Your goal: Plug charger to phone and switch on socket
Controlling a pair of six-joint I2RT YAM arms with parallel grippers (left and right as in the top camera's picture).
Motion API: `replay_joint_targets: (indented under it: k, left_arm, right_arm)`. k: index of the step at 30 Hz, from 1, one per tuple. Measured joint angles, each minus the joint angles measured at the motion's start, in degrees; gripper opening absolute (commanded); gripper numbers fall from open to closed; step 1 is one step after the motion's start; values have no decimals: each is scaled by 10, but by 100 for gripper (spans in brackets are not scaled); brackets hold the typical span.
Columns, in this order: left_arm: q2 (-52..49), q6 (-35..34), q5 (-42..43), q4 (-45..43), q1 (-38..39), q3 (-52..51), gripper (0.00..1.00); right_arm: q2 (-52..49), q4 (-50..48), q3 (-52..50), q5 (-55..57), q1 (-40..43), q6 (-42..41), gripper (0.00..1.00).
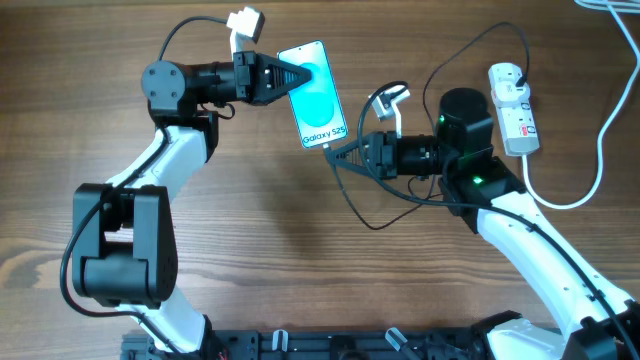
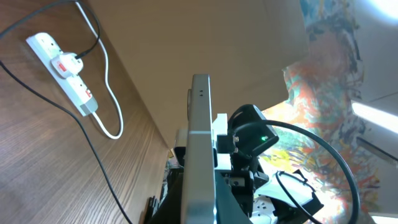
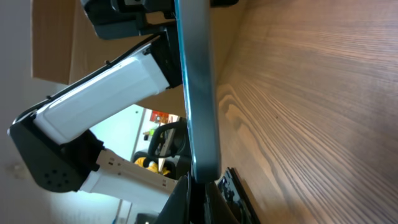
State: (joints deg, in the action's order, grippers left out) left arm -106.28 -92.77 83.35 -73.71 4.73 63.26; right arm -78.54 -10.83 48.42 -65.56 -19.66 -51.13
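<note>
At the middle of the table [image 1: 250,250], slightly toward the far side, we find the phone [image 1: 315,90] with its cyan screen facing up. The left gripper [image 1: 290,78] is clamped on its upper left edge. The phone's long axis runs from the far side down toward us, leaning a little to the right. The end with the white text strip, which we take to be the port end, points at the right arm.

The right gripper [image 1: 340,152] sits exactly at that lower end, with its fingertips touching the corner or just beside it. Its fingers are drawn together, and we judge that they pinch the connector tip of the charger [image 1: 375,226], since the thin black cable leaves the fingertips and loops down over the wood. The tip itself is hidden, so we cannot tell whether it is already seated in the port.

From the right wrist view the phone appears edge-on, in line with the fingers. We judge that any push has to travel along the phone's long axis, away from us and slightly left, against the left arm's hold.

The socket [image 1: 515,120] lies well apart, to the right of the right arm's wrist, with the white plug adapter in it. The right arm is clearly the nearer one for the switch.
</note>
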Motion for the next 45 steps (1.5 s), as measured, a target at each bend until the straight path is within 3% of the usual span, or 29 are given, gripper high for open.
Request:
replay_joint_targets:
  k: [10,19,22,26,28,34,38,45]
  left_arm:
    - [0,-35,-20,-41,3,0,4]
    - [0,-75,-34,-70,-2,0,4]
    - [0,-79,-29,-69,-2,0,4]
    - [0,-76,24,-70,0,0,4]
    - [0,-74,46,-72,-3,0,4]
    - [0,-44,57,-74,-51,0,4]
    - [0,-26,57,-74,-35,0,4]
    - [0,-10,57,-73,-9,0,4]
  right_arm:
    - [-4,-23,-1,-9,9,15,4]
    - [-37,-153,-3,-52,14,-21,4]
    - [-38,-155,-3,-57,13,-27,16]
    - [-38,-120,-2,-58,13,-14,25]
    - [-38,-53,-1,-60,13,23,31]
    - [-38,27,1,-52,0,91,36]
    - [-38,27,1,-18,-36,105,29]
    - [-38,26,1,4,-49,114,5]
